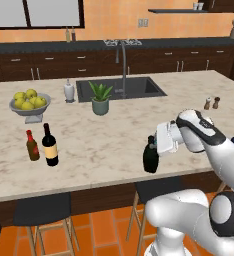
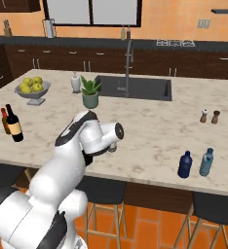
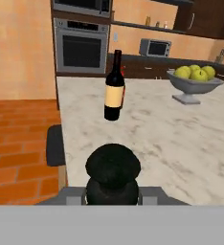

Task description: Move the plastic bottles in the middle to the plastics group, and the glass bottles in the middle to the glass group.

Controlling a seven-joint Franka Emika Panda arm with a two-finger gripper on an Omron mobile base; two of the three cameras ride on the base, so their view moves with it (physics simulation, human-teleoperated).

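Going left to right over the counter [image 1: 114, 135]: at the far left end stands the glass group, i.e. the wine bottle [image 1: 50, 145] with tan label and the small sauce bottle [image 1: 32, 145] touching or just beside it, at its 9 o'clock in the left base view. Behind them, at about 12 o'clock, is the fruit bowl [image 1: 30, 104].

Near the middle of the front edge is the dark green-black bottle [image 1: 150, 156]. The gripper [image 1: 155, 145] is on its neck, approx. at the top part. In the hand view the bottle's round dark body [image 3: 112, 174] sits exactly between the two finger tips, at 6 o'clock of that picture, and the jaws stand narrow, closed on it as far as the pictures show. If the bottle is lifted or on the counter, one cannot tell for sure; in the left base view its bottom looks near the surface. The hand view looks toward the wine bottle, at 12 o'clock from the held bottle, so the hand is pointed to the glass group but well apart from it.

At the right end, the dark blue bottle [image 2: 184, 165] and the clear water bottle [image 2: 206, 162] stand just beside each other near the front edge.

Judgement: the glass bottle is grasped but not yet delivered, so this step is in progress. Whether the two plastic bottles are already at their group cannot be told.
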